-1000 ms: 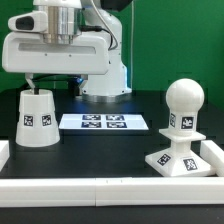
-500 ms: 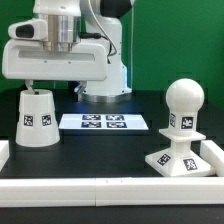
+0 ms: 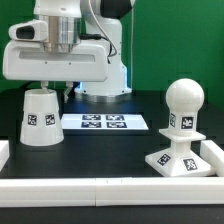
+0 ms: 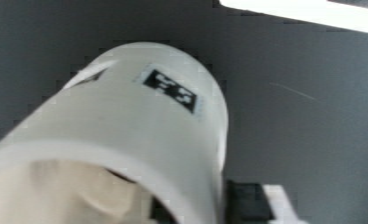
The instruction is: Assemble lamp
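The white cone shade [image 3: 40, 118] stands upright on the black table at the exterior view's left. My gripper [image 3: 46, 90] is straight above it, with its fingers down at the shade's top rim and closing on the wall. In the wrist view the shade [image 4: 145, 130] fills most of the picture, and one dark-padded finger [image 4: 252, 200] lies against the outside of its wall; the other finger is hidden. The round-headed bulb [image 3: 184, 105] stands upright in the low square base [image 3: 185, 158] at the exterior view's right.
The marker board [image 3: 105, 122] lies flat on the table between the shade and the base. A low white rail [image 3: 110, 185] runs along the table's front edge and sides. The robot's white pedestal [image 3: 100, 85] stands behind the board.
My gripper has come down onto the shade's top rim. The shade has shifted a little toward the exterior view's right. The bulb and base have not moved.
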Available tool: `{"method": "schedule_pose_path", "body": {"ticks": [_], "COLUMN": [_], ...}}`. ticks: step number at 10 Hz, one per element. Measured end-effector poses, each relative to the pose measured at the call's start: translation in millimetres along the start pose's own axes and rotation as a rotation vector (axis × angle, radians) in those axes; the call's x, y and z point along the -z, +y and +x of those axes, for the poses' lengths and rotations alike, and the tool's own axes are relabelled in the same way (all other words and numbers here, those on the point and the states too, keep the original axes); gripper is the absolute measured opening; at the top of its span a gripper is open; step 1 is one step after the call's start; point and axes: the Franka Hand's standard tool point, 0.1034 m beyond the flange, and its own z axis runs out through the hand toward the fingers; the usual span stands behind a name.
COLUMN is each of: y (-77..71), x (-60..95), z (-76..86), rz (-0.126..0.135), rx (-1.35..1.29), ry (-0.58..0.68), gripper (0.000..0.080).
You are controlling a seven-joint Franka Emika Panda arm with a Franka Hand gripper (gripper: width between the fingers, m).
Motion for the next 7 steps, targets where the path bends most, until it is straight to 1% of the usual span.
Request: {"method": "schedule_pose_path", "body": {"ticks": [1,5,6,7], "y": [-0.1,-0.2,-2.1,-18.0], "x": [0.1,0.1,0.3,3.2], "z": [0.2,0.2,1.1,9.3], "rz": [0.0,0.0,0.002,0.029], "rx": [0.0,0.001,-0.011,-0.079], "ry": [0.0,0.0,-0.001,-0.013], "gripper": [0.0044,0.0044,0.0044,0.0044]}}
